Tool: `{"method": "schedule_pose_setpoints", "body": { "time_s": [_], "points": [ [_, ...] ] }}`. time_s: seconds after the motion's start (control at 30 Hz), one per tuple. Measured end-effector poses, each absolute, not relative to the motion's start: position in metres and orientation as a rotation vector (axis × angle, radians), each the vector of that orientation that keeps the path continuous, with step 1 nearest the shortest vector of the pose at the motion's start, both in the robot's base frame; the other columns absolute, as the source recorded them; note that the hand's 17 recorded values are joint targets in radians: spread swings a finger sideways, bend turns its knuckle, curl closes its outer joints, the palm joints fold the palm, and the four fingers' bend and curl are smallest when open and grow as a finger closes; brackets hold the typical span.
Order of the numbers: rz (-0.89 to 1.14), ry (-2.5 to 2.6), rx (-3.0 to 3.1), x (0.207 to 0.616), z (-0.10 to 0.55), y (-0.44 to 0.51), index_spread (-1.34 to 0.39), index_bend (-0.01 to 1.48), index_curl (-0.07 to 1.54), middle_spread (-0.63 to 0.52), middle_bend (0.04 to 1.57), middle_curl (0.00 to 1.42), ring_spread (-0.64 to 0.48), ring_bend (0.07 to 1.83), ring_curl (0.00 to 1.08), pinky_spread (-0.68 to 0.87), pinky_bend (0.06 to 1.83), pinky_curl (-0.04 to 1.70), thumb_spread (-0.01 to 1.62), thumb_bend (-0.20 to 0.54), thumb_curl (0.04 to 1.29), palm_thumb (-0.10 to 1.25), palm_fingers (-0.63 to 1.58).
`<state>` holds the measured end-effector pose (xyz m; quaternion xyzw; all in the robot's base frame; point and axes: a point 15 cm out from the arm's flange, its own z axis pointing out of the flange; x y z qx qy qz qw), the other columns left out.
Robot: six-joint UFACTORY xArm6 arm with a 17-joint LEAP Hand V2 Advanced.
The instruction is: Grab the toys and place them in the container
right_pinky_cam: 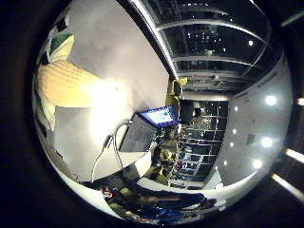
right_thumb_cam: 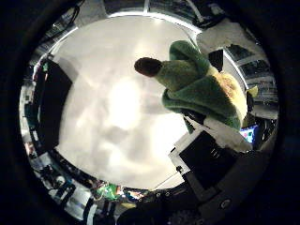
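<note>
Little finger side view
Toy: a plush corn toy (right_pinky_cam: 64,83), yellow kernels with green husk, sits close to the palm at the rim of the view.
Worktop: the pale worktop (right_pinky_cam: 118,57) runs bare from the toy to its far edge; a laptop (right_pinky_cam: 159,116) stands near that edge.

Thumb side view
Toy: green husk and brown tip, lifted over the worktop.
Robot hand: the robot hand (right_thumb_cam: 206,159), white and black, is curled round the corn toy.
Open room: the bright surface is wide and free; a dark box (right_thumb_cam: 54,105) sits at one edge.
</note>
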<state>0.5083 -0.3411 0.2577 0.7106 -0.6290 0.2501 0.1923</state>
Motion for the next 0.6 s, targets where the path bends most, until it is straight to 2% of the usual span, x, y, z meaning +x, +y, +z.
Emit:
{"method": "schedule_pose_setpoints", "body": {
  "time_s": [0.27, 0.4, 0.6],
  "points": [
    [0.665, -1.881, 1.984, 0.398, 0.293, -0.300, -0.40, 1.30, 0.54, -0.32, 0.69, 0.41, -0.02, 0.17, 0.10, 0.35, 0.17, 0.18, 0.91, -0.022, 0.50, 1.00, 0.38],
    [0.559, -1.925, 2.019, 0.351, 0.291, -0.251, -0.40, 1.30, 0.54, -0.33, 0.69, 0.42, -0.03, 0.17, 0.10, 0.35, 0.18, 0.18, 0.91, -0.022, 0.50, 1.00, 0.38],
    [0.479, -1.921, 2.216, 0.353, 0.302, -0.136, -0.40, 1.30, 0.54, -0.33, 0.70, 0.42, -0.03, 0.17, 0.11, 0.35, 0.17, 0.18, 0.90, -0.022, 0.51, 1.00, 0.39]
  ]
}}
